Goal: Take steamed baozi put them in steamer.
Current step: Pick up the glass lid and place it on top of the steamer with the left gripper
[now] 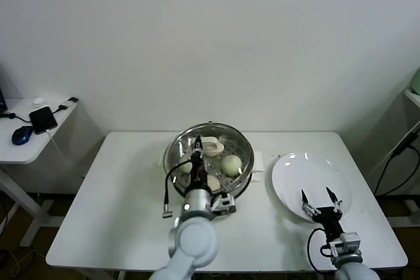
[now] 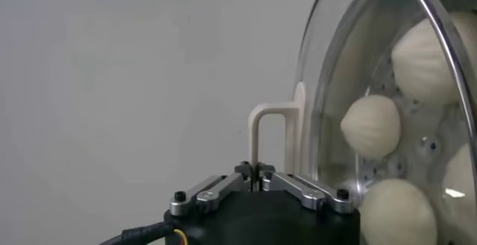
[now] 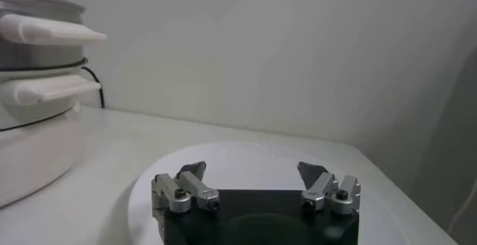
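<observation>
Steamer: a round, shiny steel pot with a perforated steel tray inside stands at the middle of the flat white table, toward its far edge; in the right wrist view its white side handles jut out as flat slabs.
Buns: smooth, domed cream-white baozi lie on the tray inside the pot; through the glass the left wrist view shows pleated tops on four of them.
Lid: a round clear glass lid with a steel rim sits tilted over the pot; its white, squared loop handle stands out from the glass.
Left gripper: the black left gripper with silver links reaches over the pot's near rim; its narrow fingertips are pressed together on the thin white lid handle.
Right gripper: the black right gripper hovers over the near part of the plate, its two pointed fingers spread wide with nothing between them.
Plate: a flat, glossy white round plate lies just right of the steamer, bare.
</observation>
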`<action>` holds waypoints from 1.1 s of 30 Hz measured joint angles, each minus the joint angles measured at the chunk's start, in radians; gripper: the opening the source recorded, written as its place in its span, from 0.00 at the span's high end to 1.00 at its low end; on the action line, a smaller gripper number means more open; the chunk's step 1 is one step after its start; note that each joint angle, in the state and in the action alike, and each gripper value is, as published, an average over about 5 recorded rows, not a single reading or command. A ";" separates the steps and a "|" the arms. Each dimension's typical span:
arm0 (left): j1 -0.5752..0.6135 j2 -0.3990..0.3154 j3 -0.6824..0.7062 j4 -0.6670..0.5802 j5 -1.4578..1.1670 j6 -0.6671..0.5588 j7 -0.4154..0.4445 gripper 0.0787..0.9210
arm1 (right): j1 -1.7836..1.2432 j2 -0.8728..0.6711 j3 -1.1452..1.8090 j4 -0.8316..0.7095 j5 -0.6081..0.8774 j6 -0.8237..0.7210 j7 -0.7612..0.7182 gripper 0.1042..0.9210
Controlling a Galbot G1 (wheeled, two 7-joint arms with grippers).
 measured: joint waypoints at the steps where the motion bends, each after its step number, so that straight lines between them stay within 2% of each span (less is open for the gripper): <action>1: -0.003 -0.007 0.003 0.009 0.005 0.002 -0.001 0.94 | 0.000 0.002 0.000 -0.001 0.000 0.001 0.001 0.12; 15: -0.013 -0.062 0.024 0.107 0.063 0.002 -0.041 0.94 | 0.009 0.025 0.003 -0.009 -0.008 0.021 0.016 0.12; 33: -0.021 -0.054 0.001 0.165 0.099 -0.009 -0.076 0.94 | -0.001 0.039 0.003 -0.014 -0.024 0.049 0.020 0.12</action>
